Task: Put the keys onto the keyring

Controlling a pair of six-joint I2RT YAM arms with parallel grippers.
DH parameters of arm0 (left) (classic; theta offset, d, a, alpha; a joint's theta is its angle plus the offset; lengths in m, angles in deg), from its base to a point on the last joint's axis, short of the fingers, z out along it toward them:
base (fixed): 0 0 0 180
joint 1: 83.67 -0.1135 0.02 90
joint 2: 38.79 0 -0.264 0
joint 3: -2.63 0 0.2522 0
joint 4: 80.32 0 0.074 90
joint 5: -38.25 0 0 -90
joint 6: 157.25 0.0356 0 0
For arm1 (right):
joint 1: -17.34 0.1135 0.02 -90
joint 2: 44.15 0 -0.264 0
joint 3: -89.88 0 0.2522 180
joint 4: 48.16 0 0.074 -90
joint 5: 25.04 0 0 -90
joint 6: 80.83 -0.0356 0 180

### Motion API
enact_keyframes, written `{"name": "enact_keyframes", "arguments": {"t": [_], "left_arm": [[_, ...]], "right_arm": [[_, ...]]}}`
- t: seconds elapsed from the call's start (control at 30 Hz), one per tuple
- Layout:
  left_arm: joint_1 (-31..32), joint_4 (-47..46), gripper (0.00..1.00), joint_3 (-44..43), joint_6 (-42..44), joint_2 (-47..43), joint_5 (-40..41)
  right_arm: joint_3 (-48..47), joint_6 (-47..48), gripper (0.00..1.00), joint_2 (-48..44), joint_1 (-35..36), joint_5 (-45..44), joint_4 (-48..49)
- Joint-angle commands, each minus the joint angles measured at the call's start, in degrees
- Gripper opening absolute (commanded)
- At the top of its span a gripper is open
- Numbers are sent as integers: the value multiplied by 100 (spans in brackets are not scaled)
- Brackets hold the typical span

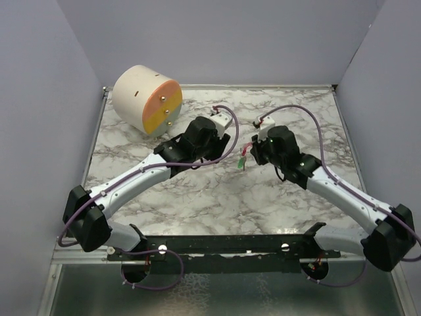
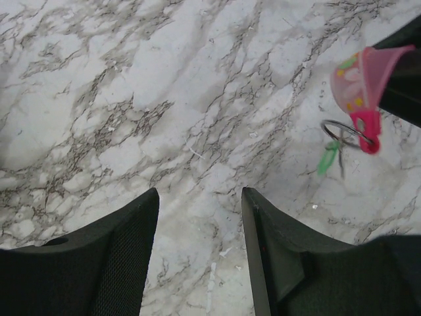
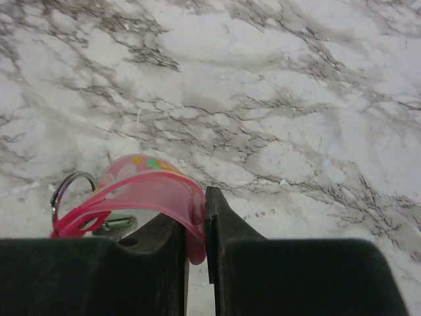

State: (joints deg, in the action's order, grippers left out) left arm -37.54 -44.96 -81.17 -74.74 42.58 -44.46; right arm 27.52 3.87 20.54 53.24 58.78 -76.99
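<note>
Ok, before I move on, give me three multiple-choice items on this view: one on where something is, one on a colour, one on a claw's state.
1. Where is the green key?
A. Between the fingers of the left claw
B. Dangling at the ring below the right claw
C. Out of every view

2. What colour is the tag joined to the ring?
A. Pink
B. Blue
C. Black

3. How is the left claw?
A. Shut on the key
B. Shut on nothing
C. Open, with nothing between its fingers

Answers:
1. B: the left wrist view shows the key hanging at the ring, off to that claw's side.
2. A: both wrist views show the tag is pink.
3. C: its fingers stand apart with nothing between them.
</note>
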Motion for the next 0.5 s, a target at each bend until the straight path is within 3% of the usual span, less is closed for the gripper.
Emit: {"name": "enact_keyframes", "arguments": {"t": [0.0,0.3,0.47], "left_arm": [[-8,-782,55,474,-199,-710,391],[-26,-880,56,922,-209,-1274,620],[-25,-938,56,1054,-259,-1298,590]], "right_arm": [[-830,112,1,841,-8,-901,-988],[-1376,320,1,1101,-15,-823,-1500],[-2025,360,1,1701,-11,-671,-2602]]}}
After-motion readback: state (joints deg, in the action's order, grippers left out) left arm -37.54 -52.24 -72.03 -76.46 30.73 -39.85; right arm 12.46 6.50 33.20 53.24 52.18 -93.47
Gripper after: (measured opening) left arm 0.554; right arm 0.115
